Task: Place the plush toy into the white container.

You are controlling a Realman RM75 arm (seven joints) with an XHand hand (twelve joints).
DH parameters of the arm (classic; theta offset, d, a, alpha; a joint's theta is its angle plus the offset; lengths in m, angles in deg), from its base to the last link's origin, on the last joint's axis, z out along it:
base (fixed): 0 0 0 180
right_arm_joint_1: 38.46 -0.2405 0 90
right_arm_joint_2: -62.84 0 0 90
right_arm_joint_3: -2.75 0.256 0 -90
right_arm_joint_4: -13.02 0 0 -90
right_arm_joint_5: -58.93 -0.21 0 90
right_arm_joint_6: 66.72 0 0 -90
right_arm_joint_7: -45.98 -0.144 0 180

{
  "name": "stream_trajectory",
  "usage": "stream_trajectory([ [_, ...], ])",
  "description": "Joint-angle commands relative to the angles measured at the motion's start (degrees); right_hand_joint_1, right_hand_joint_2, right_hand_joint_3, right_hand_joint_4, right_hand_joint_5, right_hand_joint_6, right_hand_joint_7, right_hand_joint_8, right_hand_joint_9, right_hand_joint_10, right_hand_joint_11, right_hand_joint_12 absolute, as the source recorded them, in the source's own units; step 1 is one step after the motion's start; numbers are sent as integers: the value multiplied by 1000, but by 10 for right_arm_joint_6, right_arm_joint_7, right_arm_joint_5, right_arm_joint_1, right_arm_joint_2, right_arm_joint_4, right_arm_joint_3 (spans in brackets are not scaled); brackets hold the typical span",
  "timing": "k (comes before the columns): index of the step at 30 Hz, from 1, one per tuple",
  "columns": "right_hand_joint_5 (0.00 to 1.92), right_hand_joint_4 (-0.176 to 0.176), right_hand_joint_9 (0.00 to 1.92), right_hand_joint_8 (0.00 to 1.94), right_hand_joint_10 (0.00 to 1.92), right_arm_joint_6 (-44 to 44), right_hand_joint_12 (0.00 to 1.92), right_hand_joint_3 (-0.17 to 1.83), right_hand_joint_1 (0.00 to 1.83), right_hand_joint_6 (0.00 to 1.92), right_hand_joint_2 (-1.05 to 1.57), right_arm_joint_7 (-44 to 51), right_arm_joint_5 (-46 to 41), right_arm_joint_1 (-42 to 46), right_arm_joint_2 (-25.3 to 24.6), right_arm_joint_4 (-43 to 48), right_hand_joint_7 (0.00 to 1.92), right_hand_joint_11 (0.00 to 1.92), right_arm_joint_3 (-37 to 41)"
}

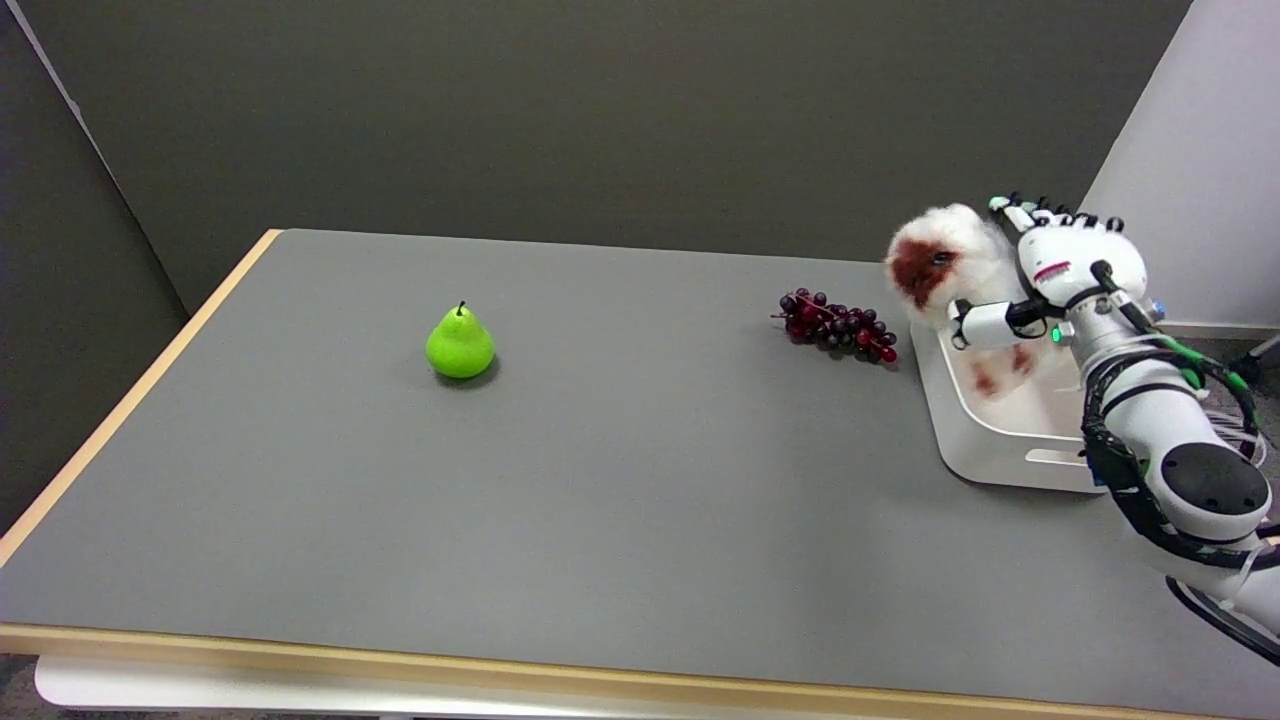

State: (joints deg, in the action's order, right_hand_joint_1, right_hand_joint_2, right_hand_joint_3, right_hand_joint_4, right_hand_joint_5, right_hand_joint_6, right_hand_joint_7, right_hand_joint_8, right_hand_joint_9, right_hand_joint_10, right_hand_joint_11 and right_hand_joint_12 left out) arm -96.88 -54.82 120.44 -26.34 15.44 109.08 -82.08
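White-brown plush toy [940, 265] upright at white container [985, 435].

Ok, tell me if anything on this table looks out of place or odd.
Nothing stands out. The right hand has let go of the plush toy at the white container; grapes and pear sit intact.

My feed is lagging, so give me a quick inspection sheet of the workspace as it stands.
Surface: grey table with a wood edge.
Job's things: plush toy let go at the white container, its lower part inside.
Clutter: green pear; dark grape bunch beside the container.
Hands: right hand open beside the plush toy.
Cables: black and green cables along the right arm.
Surroundings: dark wall panels.
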Motion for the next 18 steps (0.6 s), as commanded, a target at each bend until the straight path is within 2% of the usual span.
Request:
stream_trajectory([
  [1,-1,22,-1,-1,352,59,1123,875,485,65,540,-199,-160,35,-19,-37,-1,19,30],
  [4,-1,23,-1,-1,187,88,1126,794,491,7,521,-246,-149,26,-17,-29,-1,-1,37],
  [7,-1,37,-1,-1,118,100,1102,779,475,-1,514,-282,-108,11,-16,-14,-1,-1,38],
  [9,-1,65,-1,-1,8,93,1024,792,450,-1,501,-304,-61,-1,-21,4,-1,-1,36],
  [11,-1,65,-1,-1,-1,81,935,782,452,-1,512,-308,-5,-21,-31,39,-1,-1,33],
  [13,-1,71,-1,-1,-1,65,666,662,476,-1,572,-308,23,-42,-39,71,-1,-1,27],
  [16,-1,68,-1,-1,-1,67,586,666,469,-1,585,-308,70,-89,-45,85,-1,-1,24],
  [18,-1,65,-1,-1,-1,71,543,685,454,-1,591,-308,65,-123,-43,82,-1,-1,22],
])
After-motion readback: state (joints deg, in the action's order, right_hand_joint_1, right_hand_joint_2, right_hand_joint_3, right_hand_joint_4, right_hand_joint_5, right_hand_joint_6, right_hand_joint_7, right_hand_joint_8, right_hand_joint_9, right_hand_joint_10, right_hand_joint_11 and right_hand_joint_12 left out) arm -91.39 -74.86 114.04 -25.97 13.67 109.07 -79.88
